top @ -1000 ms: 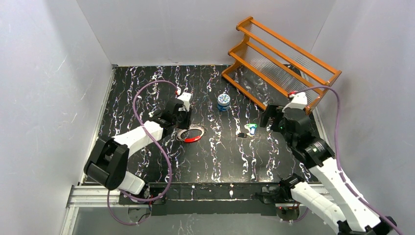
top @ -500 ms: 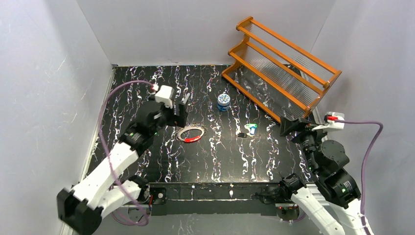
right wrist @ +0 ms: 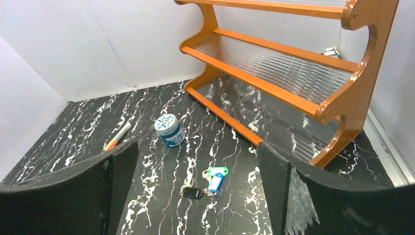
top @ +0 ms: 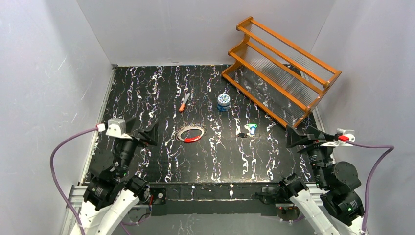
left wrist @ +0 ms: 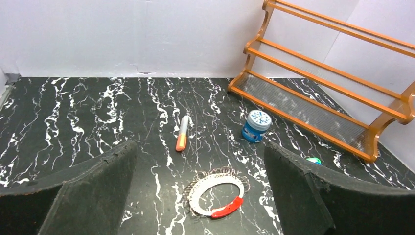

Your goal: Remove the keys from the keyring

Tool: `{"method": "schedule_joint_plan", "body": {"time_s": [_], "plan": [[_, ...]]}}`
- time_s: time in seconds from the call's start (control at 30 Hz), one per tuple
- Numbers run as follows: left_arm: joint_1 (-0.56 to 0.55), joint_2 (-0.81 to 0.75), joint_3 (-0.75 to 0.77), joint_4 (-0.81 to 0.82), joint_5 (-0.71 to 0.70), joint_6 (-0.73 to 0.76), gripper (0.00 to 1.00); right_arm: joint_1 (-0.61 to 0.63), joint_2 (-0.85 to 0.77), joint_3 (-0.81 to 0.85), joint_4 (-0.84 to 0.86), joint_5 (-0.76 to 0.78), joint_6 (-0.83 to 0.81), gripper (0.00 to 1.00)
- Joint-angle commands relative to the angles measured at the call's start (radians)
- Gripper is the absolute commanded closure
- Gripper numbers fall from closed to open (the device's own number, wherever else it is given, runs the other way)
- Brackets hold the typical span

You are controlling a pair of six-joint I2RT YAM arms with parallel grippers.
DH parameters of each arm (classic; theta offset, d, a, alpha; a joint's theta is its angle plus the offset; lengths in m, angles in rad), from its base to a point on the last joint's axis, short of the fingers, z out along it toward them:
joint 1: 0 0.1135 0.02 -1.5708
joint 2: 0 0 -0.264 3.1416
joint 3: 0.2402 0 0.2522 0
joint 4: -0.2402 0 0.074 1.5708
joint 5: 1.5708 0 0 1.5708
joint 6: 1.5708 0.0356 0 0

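The top camera looked steeply down from high behind the near edge over the whole marbled surface [top: 147, 88], while both wrist cameras sat low near that edge, facing the back wall [left wrist: 122, 34], sharing the blue tin [left wrist: 257, 125] and orange rack [right wrist: 274, 68], the left also catching the keyring [left wrist: 227, 208].

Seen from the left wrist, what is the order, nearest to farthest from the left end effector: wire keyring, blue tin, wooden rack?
1. Silvery wire keyring with a red section, just ahead of the left end effector.
2. Small round blue tin, farther, to the right.
3. Orange wooden rack, far right.
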State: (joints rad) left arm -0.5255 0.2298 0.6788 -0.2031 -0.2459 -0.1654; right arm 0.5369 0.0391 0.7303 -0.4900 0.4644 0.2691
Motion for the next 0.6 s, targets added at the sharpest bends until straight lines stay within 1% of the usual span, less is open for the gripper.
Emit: {"method": "schedule_joint_plan", "body": {"time_s": [0.0,0.07,0.13,0.27,0.4,0.57], "plan": [[0.001,-0.094,-0.058,-0.034,-0.006,0.062,0.02,-0.001,-0.025,0.0,0.007,0.042,0.022,0.01],[0.001,-0.158,-0.109,-0.005,0.048,0.08,0.02,-0.001,-0.023,-0.006,-0.013,0.112,0.063,0.01],[0.001,-0.221,-0.178,0.028,0.063,0.07,0.02,-0.001,-0.03,-0.024,-0.017,0.153,0.098,0.01],[0.001,-0.188,-0.182,0.027,0.047,0.069,0.02,-0.001,-0.03,-0.049,-0.005,0.21,0.181,0.01],[0.001,-0.211,-0.198,0.027,0.027,0.083,0.02,-0.001,-0.03,-0.068,0.01,0.224,0.216,0.01],[0.001,-0.222,-0.208,0.028,0.014,0.096,0.02,-0.001,-0.03,-0.08,0.027,0.216,0.203,0.01]]}}
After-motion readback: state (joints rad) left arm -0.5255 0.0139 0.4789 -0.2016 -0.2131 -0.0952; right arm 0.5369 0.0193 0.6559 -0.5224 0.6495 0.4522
